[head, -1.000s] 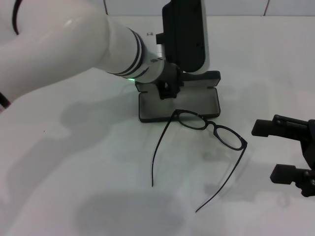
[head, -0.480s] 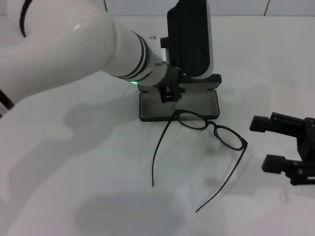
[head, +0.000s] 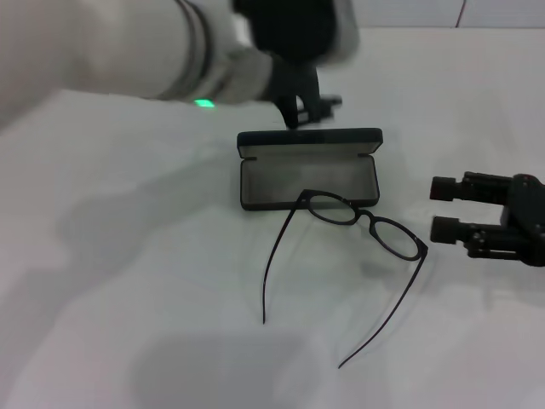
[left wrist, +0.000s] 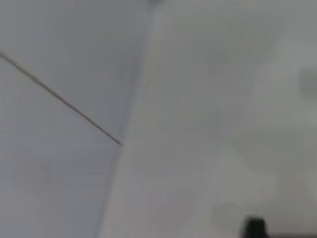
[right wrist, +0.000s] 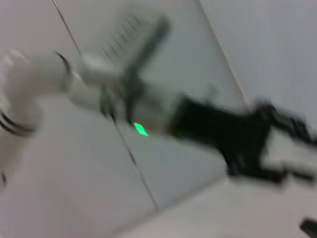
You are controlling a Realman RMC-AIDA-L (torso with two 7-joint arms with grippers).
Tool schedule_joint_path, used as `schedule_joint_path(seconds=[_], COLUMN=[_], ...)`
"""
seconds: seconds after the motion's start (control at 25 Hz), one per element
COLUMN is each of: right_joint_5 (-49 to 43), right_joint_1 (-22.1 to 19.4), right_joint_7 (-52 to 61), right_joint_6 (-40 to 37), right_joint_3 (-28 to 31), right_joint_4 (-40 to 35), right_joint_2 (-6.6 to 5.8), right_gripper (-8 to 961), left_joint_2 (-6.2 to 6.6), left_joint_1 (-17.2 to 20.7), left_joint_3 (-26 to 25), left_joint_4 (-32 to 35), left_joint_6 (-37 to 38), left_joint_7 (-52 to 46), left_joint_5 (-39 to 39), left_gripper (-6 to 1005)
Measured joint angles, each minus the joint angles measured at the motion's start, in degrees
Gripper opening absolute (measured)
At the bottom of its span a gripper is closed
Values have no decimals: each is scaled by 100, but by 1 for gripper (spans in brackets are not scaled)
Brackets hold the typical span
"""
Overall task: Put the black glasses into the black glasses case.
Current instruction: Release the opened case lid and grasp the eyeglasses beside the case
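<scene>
The black glasses case [head: 308, 175] lies open in the middle of the table, grey lining up, with its lid [head: 308, 136] along the far side. The black glasses [head: 368, 225] lie unfolded just in front of it. One lens rests over the case's front edge and the temple arms point toward me. My left gripper [head: 305, 100] is blurred in the air just behind the lid and holds nothing I can see. My right gripper [head: 443, 209] is open and empty just right of the glasses, its fingers pointing at them.
The white table [head: 153, 281] runs back to a tiled wall [left wrist: 59, 59]. My left arm [head: 111, 51] spans the upper left, and it also shows in the right wrist view [right wrist: 124, 99], blurred, with its green light.
My left gripper has lifted up and back off the case's lid, and the case stays open. My right gripper has moved down and left toward the glasses, its fingers now closer together.
</scene>
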Motion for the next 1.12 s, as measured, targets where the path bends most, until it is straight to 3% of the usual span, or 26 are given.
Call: schedule_joint_path(seconds=[0.12,0.24,0.4,0.52,0.72,0.84,1.12], right_joint_5=[-737,-1868,-3549,-3908,-4380,-4882,-5888], right_joint_1=[46,166,734,1135,1698,2061,2941], right_joint_7=[776,1857,3428,3852,4310,4586,4926], right_joint_6=[420,814,875,737,718,756,789], right_joint_3=[-2,-3,22,27,32,35,108], right_joint_4=[-987,-2018,-2846,-2916,-2873,-2624,-1849], right_joint_2=[21,124,200,203,240,305,615], right_gripper=[766,625,442,309,261,232,194], left_joint_2=[1,13,17,17,-1,3,10], left_joint_1=[615,1158,1774,2133,2728,2767,2770], left_joint_3=[-521,-1093,-1536,-1603,-1568,-1557,-1619], left_joint_4=[710,927,713,627,562,412,69], left_joint_6=[-134,-173,-86,-72,-2,15,84], left_joint_7=[-12,363,1142,1376,1673,1705,1928], left_joint_5=[-839,-2109,-3454,-3876,-4127,-4237,-4537], left_gripper=[451,449,447,446,445,444,444])
